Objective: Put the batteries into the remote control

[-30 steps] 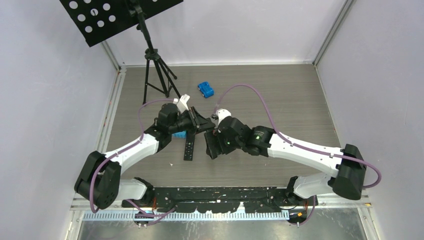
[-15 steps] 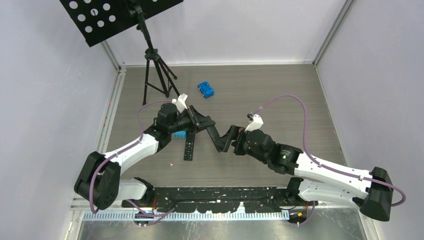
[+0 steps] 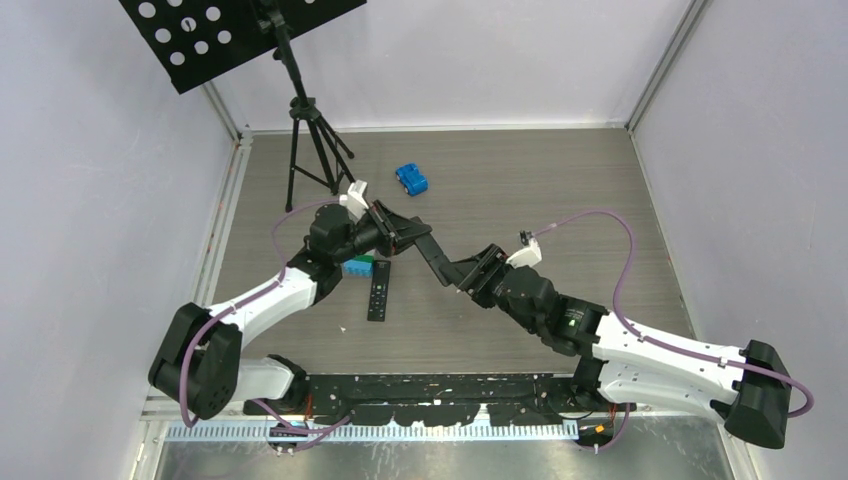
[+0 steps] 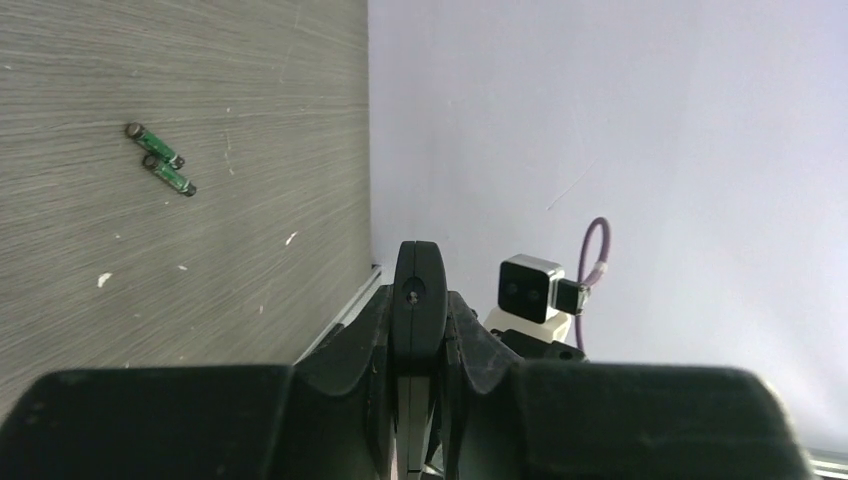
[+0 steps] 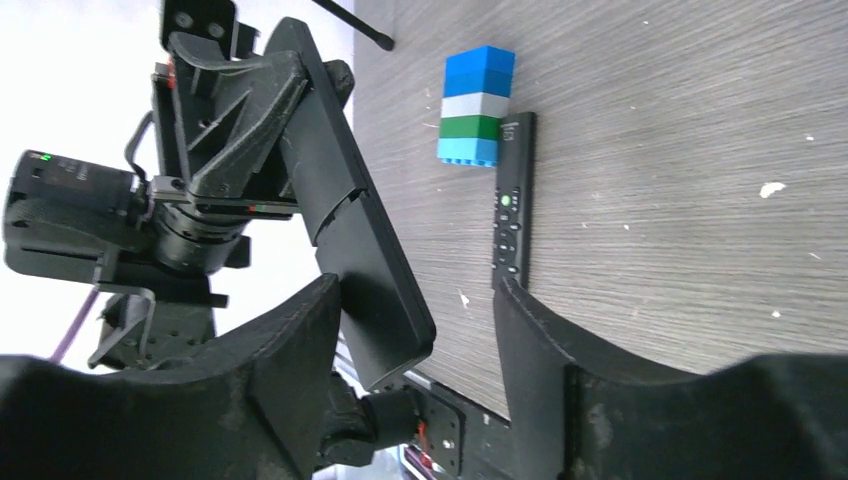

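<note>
The remote control (image 3: pixel 418 245) is a plain matte-black bar held in the air, its buttonless face toward the right wrist camera (image 5: pixel 352 235). My left gripper (image 3: pixel 385 232) is shut on its far end; the left wrist view shows it edge-on (image 4: pixel 420 290) between the fingers. My right gripper (image 5: pixel 413 300) is open around the bar's free end (image 3: pixel 462 272). The bar lies close to the left finger (image 5: pixel 300 340), with a gap to the right one. Two dark green batteries (image 4: pixel 162 162) lie side by side on the table, away from both grippers.
A second slim black remote with buttons (image 3: pixel 378 291) lies flat beside a blue, white and green block stack (image 3: pixel 357 268). A blue toy car (image 3: pixel 411 180) sits further back. A music stand's tripod (image 3: pixel 312 140) stands at the back left.
The right arm pulled back to the right, turned, and brought its gripper round the remote's free end, jaws narrowing. The left gripper raised the remote slightly toward the back right.
</note>
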`<state>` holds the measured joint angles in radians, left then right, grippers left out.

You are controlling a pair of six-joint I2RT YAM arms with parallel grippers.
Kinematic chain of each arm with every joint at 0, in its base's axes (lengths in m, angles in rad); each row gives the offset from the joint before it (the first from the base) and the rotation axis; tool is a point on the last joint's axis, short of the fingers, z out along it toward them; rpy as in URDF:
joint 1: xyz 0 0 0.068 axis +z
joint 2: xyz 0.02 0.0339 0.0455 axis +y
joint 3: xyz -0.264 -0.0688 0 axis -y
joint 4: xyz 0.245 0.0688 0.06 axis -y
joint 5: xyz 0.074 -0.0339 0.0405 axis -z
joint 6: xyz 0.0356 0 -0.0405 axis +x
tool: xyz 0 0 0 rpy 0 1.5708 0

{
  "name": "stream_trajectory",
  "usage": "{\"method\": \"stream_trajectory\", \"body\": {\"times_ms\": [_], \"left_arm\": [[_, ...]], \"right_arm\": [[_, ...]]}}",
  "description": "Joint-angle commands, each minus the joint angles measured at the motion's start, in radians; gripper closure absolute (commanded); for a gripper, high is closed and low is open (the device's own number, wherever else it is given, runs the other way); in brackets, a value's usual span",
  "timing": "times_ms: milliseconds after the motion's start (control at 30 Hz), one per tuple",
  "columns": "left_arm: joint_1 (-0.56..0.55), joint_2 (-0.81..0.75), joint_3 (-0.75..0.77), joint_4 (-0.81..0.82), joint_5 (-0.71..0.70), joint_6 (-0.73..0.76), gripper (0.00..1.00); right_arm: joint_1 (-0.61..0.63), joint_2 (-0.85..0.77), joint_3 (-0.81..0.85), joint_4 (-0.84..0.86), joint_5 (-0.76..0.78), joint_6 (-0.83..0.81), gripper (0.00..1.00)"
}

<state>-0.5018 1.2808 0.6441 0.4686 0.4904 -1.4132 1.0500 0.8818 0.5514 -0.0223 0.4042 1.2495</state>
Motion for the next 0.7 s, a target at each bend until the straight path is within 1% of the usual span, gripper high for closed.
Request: {"method": "stream_trajectory", "body": {"times_ms": [0, 167, 267, 467, 667], "left_arm": [[-0.001, -0.028, 0.006, 0.206, 0.009, -0.159, 1.0], [-0.029, -0.064, 0.004, 0.223, 0.012, -0.21, 1.0], [-0.038, -0.091, 0.002, 0.223, 0.016, -0.218, 1.0], [-0.064, -0.116, -0.013, 0.223, 0.033, -0.22, 1.0], [-0.099, -0.116, -0.052, 0.239, 0.056, -0.217, 1.0]], "right_arm": [[-0.002, 0.026, -0.026, 0.032, 0.06, 0.059, 0.42], [-0.002, 0.056, -0.063, 0.146, 0.059, 0.069, 0.58], [-0.002, 0.078, -0.074, 0.217, 0.05, 0.051, 0.63], [-0.006, 0.122, -0.056, 0.352, 0.033, -0.031, 0.68], [-0.035, 0.204, 0.017, 0.422, -0.023, -0.106, 0.74]]}}
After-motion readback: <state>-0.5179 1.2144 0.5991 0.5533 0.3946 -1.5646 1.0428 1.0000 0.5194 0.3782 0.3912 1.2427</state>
